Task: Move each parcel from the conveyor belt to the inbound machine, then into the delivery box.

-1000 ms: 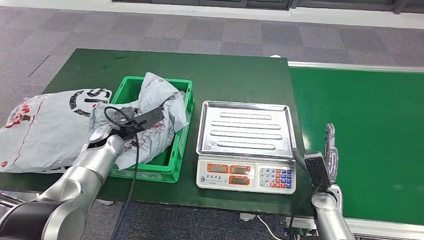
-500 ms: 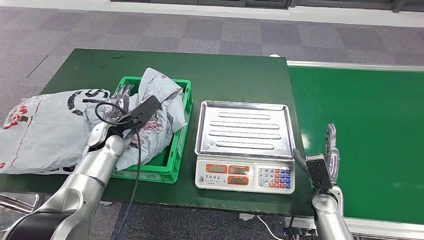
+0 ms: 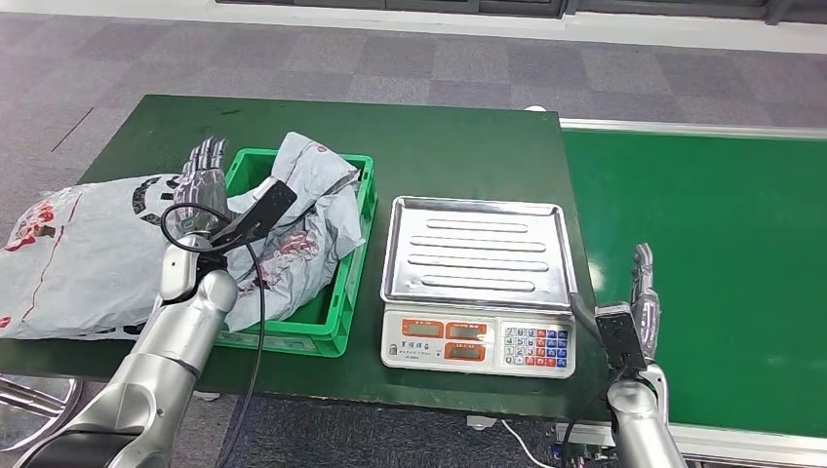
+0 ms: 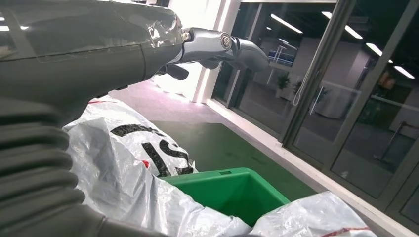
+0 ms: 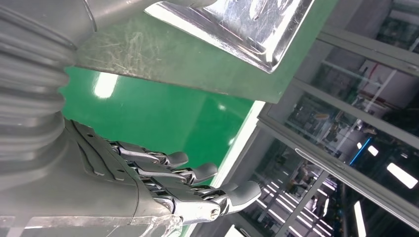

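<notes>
Left hand (image 3: 202, 180) hangs empty just left of the green crate, fingers spread, presumably because its grey parcel (image 3: 307, 219) lies slumped inside, delivered. Beside the crate a bigger grey bag (image 3: 83, 258) sprawls on the table. Between crate and conveyor belt (image 3: 712, 224) sits the weighing scale (image 3: 478, 283), tray bare. Right hand (image 3: 644, 297), fingers straight and empty, waits over the belt's near edge, likely for another parcel.

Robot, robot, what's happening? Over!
Left hand open just left of the crate. Right hand open over the belt. Grey parcel in the crate. Scale tray bare.
</notes>
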Controlling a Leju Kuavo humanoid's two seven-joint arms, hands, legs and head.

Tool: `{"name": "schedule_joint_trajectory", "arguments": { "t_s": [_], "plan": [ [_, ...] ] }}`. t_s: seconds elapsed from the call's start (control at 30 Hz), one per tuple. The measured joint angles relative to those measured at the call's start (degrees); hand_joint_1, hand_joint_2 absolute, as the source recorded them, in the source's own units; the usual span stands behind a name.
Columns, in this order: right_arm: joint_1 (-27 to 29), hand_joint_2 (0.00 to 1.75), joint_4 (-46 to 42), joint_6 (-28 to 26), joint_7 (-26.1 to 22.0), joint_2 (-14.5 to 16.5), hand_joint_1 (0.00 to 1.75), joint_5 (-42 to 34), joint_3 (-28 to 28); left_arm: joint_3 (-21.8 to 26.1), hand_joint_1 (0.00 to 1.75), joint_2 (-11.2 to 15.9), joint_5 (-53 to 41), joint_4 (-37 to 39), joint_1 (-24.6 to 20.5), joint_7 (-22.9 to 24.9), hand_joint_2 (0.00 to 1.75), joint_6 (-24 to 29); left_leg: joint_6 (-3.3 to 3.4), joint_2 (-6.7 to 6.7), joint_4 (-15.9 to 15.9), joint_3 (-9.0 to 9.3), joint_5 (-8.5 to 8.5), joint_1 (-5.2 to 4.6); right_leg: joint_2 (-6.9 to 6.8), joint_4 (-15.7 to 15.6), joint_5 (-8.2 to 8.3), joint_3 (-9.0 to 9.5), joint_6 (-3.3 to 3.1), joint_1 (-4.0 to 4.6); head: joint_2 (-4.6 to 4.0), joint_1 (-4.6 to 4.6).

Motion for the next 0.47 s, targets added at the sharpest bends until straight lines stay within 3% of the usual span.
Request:
{"name": "schedule_joint_trajectory", "arguments": {
  "t_s": [0.33, 0.47],
  "plan": [
    [0.0, 1.75, 0.0, -0.8, 0.0, 0.0, 0.00, -0.4, 0.0, -0.1, 0.00, 0.6, -0.1, -2.4, 1.7, -0.3, 0.00, 6.1, 0.00, 0.00, 0.0, 0.00, 0.00, 0.00, 0.01, 0.0, 0.00, 0.00, 0.00, 0.00, 0.00, -0.01],
    [-0.5, 1.75, 0.0, -1.8, 0.0, -0.2, 0.00, -4.3, 0.5, -0.1, 0.00, -0.4, 42.1, -13.0, 7.6, -33.5, 0.00, -3.0, 0.00, -0.01, 0.0, -0.02, -0.04, 0.00, -0.01, 0.0, -0.07, -0.01, 0.00, -0.01, 0.00, 0.00]
  ]
}}
